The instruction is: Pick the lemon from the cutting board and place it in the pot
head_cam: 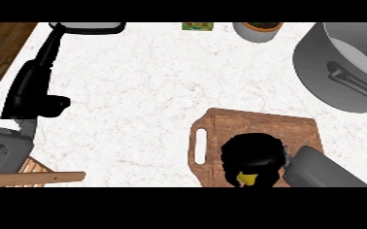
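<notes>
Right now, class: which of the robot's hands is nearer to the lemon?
Right. The right hand is curled over the lemon on the cutting board; the left hand is far across the counter.

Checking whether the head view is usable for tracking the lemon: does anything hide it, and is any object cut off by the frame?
Head view: the right hand curls over the lemon, leaving only a yellow sliver on the cutting board; the pot is cropped at the right edge; lighting looks even, no glare.
</notes>
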